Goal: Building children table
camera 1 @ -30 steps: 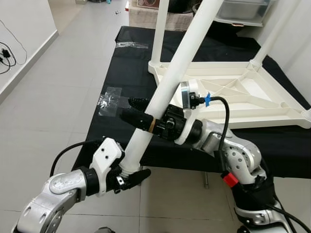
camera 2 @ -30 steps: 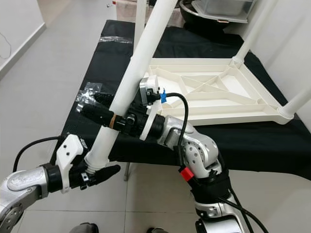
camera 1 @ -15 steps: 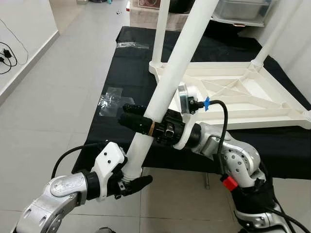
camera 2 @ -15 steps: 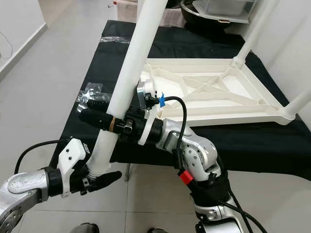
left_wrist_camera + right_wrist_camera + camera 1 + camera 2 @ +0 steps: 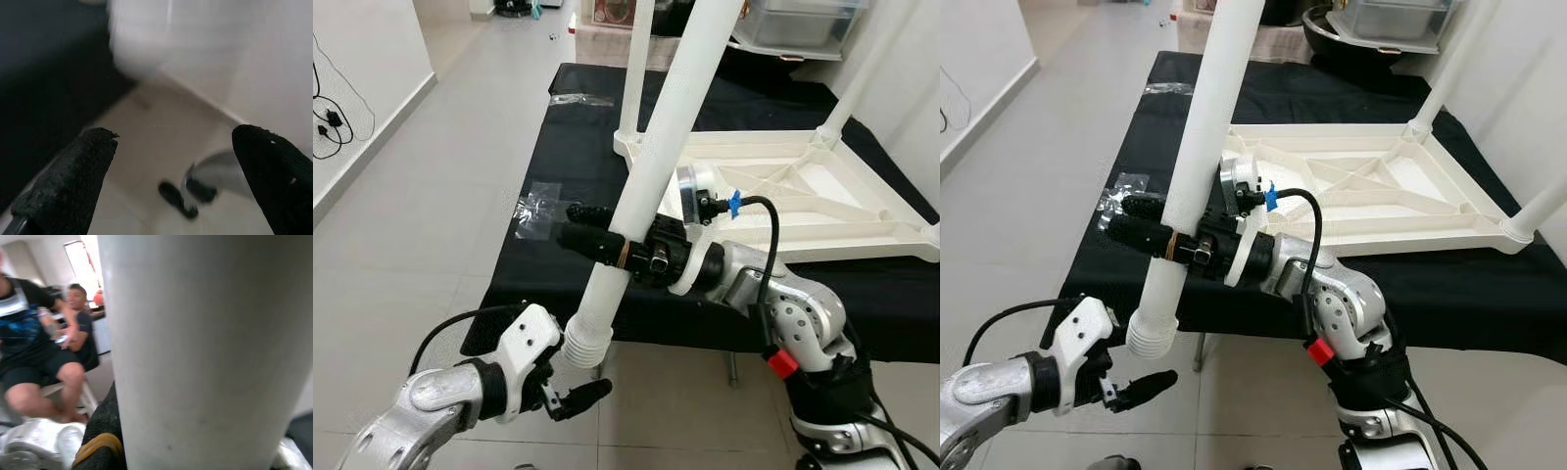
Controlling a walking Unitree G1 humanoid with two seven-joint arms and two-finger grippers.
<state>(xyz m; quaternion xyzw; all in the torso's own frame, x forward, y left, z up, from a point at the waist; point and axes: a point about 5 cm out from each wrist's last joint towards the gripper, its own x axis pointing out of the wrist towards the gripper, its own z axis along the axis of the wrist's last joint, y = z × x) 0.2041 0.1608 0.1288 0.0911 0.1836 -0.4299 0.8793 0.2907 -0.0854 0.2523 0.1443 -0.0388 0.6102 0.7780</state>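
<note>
Gripping a long white table leg (image 5: 651,176), the right gripper (image 5: 597,230) has its two black fingers (image 5: 592,241) closed around the leg's lower part. Leg slants up and away from these fingers; its ribbed threaded end (image 5: 584,344) hangs below them, over the floor (image 5: 401,225) at the near edge of the bench (image 5: 558,176).

Left gripper (image 5: 576,390) sits just under and beside that threaded end, apart from it, fingers (image 5: 73,181) spread wide with nothing between them.

Upturned white tabletop (image 5: 793,191) lies on the black-covered bench beyond the right fingers, with legs (image 5: 636,64) already standing up from its corners. Clear tape lies on the cloth beside the right fingertips.

Right wrist view: two people (image 5: 49,338) seated in the background.
</note>
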